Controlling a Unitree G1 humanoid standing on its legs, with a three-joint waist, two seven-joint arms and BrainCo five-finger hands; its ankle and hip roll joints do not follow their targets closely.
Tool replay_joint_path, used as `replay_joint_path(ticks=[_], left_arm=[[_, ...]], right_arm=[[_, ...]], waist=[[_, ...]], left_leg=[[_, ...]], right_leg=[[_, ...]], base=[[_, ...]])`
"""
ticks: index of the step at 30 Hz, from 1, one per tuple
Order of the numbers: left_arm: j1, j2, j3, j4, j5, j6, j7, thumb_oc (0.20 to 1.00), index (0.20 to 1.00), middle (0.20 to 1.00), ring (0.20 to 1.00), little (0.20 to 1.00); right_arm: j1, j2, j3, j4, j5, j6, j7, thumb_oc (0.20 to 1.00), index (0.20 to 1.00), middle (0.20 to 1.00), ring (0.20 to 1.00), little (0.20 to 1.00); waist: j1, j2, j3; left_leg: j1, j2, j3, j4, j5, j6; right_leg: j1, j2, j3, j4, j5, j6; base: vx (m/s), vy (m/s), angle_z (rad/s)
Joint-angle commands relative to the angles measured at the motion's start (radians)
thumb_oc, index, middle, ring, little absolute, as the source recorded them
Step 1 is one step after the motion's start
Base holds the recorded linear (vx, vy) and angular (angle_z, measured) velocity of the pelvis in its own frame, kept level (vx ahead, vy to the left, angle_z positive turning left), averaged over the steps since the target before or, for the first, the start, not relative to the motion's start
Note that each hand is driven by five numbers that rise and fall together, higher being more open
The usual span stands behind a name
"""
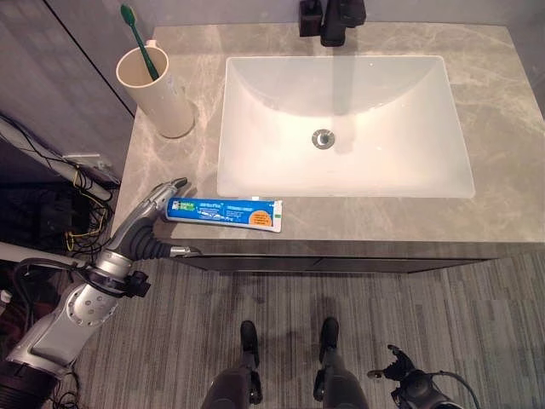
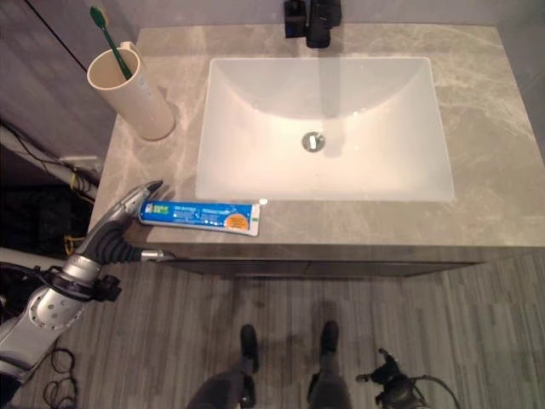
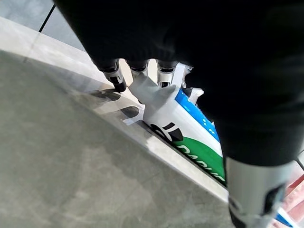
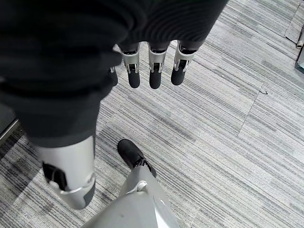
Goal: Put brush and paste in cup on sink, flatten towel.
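Grey stone-look counter (image 1: 502, 128), matt and veined, with a square front edge; it carries everything below. Sunk into its middle is a white rectangular basin (image 1: 255, 162), smooth and glossy, with a round metal drain (image 1: 323, 138) at its centre and a black tap (image 1: 336, 21) at its 12 o'clock. A cream cup (image 1: 162, 98), tall and slightly tapered, stands at the basin's 10 o'clock, well apart from the front edge; a green toothbrush (image 1: 136, 38) already leans inside it, bristles up, so that part of the task looks done. The toothpaste tube (image 1: 223, 212), a flat, glossy blue-and-white tube with an orange patch near one end, lies lengthwise along the front edge at the basin's 7 o'clock, not yet in the cup. The left hand (image 1: 152, 209) reaches the tube's cap-side end from 8 o'clock; in the left wrist view its fingers (image 3: 116, 78) point down past the white cap end with the thumb (image 3: 256, 190) on the near side, set round the tube but, as far as can be judged, not yet clamped. The right hand (image 4: 152, 66) hangs over the striped grey floor (image 4: 228, 123), fingers loosely straight, holding nothing. No towel is visible
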Motion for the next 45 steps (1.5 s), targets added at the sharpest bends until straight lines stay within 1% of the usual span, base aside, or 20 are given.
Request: replay_joint_path(ticks=[1, 7, 16, 25, 29, 31, 32, 33, 37, 39, 42, 44, 45], left_arm=[[0.032, -0.023, -0.016, -0.025, -0.022, -0.024, -0.022, 1.0, 1.0, 1.0, 1.0, 1.0], [0.03, -0.034, -0.023, -0.016, -0.038, -0.018, -0.029, 1.0, 1.0, 1.0, 1.0, 1.0], [0.033, -0.031, -0.031, -0.016, -0.024, -0.016, -0.038, 1.0, 1.0, 1.0, 1.0, 1.0], [0.053, -0.015, -0.025, -0.013, -0.011, -0.017, -0.046, 1.0, 1.0, 1.0, 1.0, 1.0], [0.055, 0.007, -0.03, -0.001, 0.017, -0.017, -0.047, 1.0, 1.0, 1.0, 1.0, 1.0], [0.056, 0.012, -0.034, 0.003, 0.021, -0.016, -0.049, 0.909, 0.909, 0.909, 0.909, 0.909], [0.055, 0.012, -0.036, 0.003, 0.022, -0.014, -0.051, 0.881, 0.881, 0.881, 0.881, 0.881], [0.057, 0.012, -0.036, 0.005, 0.023, -0.013, -0.051, 0.875, 0.875, 0.875, 0.875, 0.875], [0.054, 0.011, -0.042, 0.019, 0.027, -0.015, -0.052, 0.793, 0.793, 0.793, 0.793, 0.793], [0.055, 0.008, -0.045, 0.022, 0.026, -0.014, -0.055, 0.79, 0.79, 0.79, 0.79, 0.79], [0.055, 0.009, -0.048, 0.023, 0.028, -0.011, -0.058, 0.812, 0.812, 0.812, 0.812, 0.812], [0.056, 0.008, -0.05, 0.026, 0.028, -0.01, -0.059, 0.802, 0.802, 0.802, 0.802, 0.802], [0.058, 0.004, -0.05, 0.028, 0.024, -0.01, -0.059, 0.78, 0.78, 0.78, 0.78, 0.78]], right_arm=[[0.027, 0.002, 0.036, -0.011, 0.022, -0.011, -0.02, 1.0, 1.0, 1.0, 1.0, 1.0], [0.027, 0.005, 0.038, -0.012, 0.022, -0.01, -0.022, 1.0, 1.0, 1.0, 1.0, 1.0], [0.033, 0.004, 0.045, -0.011, 0.011, -0.01, -0.018, 1.0, 1.0, 1.0, 1.0, 1.0], [0.037, 0.003, 0.058, -0.024, 0.012, -0.019, -0.009, 1.0, 1.0, 1.0, 1.0, 1.0], [0.038, 0.004, 0.062, -0.018, 0.013, -0.02, -0.006, 1.0, 1.0, 1.0, 1.0, 1.0], [0.041, 0.003, 0.06, -0.018, 0.013, -0.021, -0.007, 1.0, 1.0, 1.0, 1.0, 1.0], [0.042, 0.002, 0.057, -0.016, 0.013, -0.021, -0.009, 1.0, 1.0, 1.0, 1.0, 1.0], [0.044, 0.003, 0.055, -0.015, 0.014, -0.021, -0.01, 1.0, 1.0, 1.0, 1.0, 1.0], [0.051, 0.002, 0.051, -0.011, 0.015, -0.023, -0.011, 1.0, 1.0, 1.0, 1.0, 1.0], [0.053, 0.003, 0.051, -0.006, 0.015, -0.021, -0.011, 1.0, 1.0, 1.0, 1.0, 1.0], [0.057, 0.0, 0.048, -0.004, 0.012, -0.022, -0.011, 1.0, 1.0, 1.0, 1.0, 1.0], [0.058, 0.0, 0.048, -0.005, 0.012, -0.022, -0.011, 1.0, 1.0, 1.0, 1.0, 1.0], [0.061, 0.001, 0.046, -0.004, 0.011, -0.022, -0.012, 1.0, 1.0, 1.0, 1.0, 1.0]], waist=[[-0.014, -0.005, -0.03], [-0.015, -0.009, -0.033], [-0.013, -0.015, -0.035], [-0.014, -0.026, -0.042], [-0.012, -0.031, -0.043], [-0.013, -0.034, -0.043], [-0.013, -0.034, -0.043], [-0.013, -0.035, -0.043], [-0.016, -0.038, -0.046], [-0.018, -0.039, -0.049], [-0.02, -0.04, -0.051], [-0.02, -0.041, -0.052], [-0.02, -0.042, -0.054]], left_leg=[[-0.057, 0.051, -0.079, 0.004, 0.008, -0.058], [-0.058, 0.052, -0.079, 0.004, 0.009, -0.06], [-0.049, 0.059, -0.074, 0.004, 0.006, -0.061], [-0.033, 0.079, -0.059, 0.004, 0.006, -0.068], [-0.03, 0.089, -0.055, 0.004, 0.009, -0.071], [-0.029, 0.092, -0.054, 0.004, 0.009, -0.072], [-0.029, 0.093, -0.053, 0.004, 0.01, -0.072], [-0.028, 0.095, -0.053, 0.004, 0.01, -0.073], [-0.023, 0.098, -0.047, 0.004, 0.009, -0.074], [-0.021, 0.099, -0.044, 0.004, 0.009, -0.075], [-0.019, 0.101, -0.042, 0.004, 0.009, -0.076], [-0.02, 0.101, -0.042, 0.004, 0.009, -0.076], [-0.021, 0.101, -0.042, 0.004, 0.009, -0.076]], right_leg=[[-0.016, -0.082, -0.002, 0.0, 0.07, 0.039], [-0.016, -0.081, -0.004, 0.0, 0.069, 0.039], [-0.013, -0.077, -0.001, 0.0, 0.066, 0.037], [-0.01, -0.059, 0.006, 0.0, 0.057, 0.033], [-0.013, -0.052, 0.01, 0.0, 0.054, 0.032], [-0.013, -0.05, 0.011, 0.0, 0.054, 0.031], [-0.013, -0.049, 0.012, 0.0, 0.053, 0.031], [-0.013, -0.048, 0.012, 0.0, 0.053, 0.031], [-0.013, -0.045, 0.015, 0.0, 0.052, 0.03], [-0.012, -0.045, 0.015, 0.0, 0.053, 0.03], [-0.013, -0.044, 0.016, 0.0, 0.054, 0.029], [-0.014, -0.043, 0.017, 0.0, 0.054, 0.029], [-0.015, -0.043, 0.015, 0.0, 0.055, 0.029]], base=[[0.0, 0.0, 0.0], [0.0, 0.0, 0.0], [0.0, 0.0, 0.0], [0.01, -0.016, -0.02], [0.0, -0.024, -0.02], [0.0, -0.013, -0.02], [0.0, 0.0, 0.0], [0.0, 0.0, 0.0], [0.0, -0.005, -0.03], [0.0, -0.01, -0.09], [0.0, -0.002, -0.02], [0.0, 0.0, 0.0], [0.0, 0.0, 0.0]])
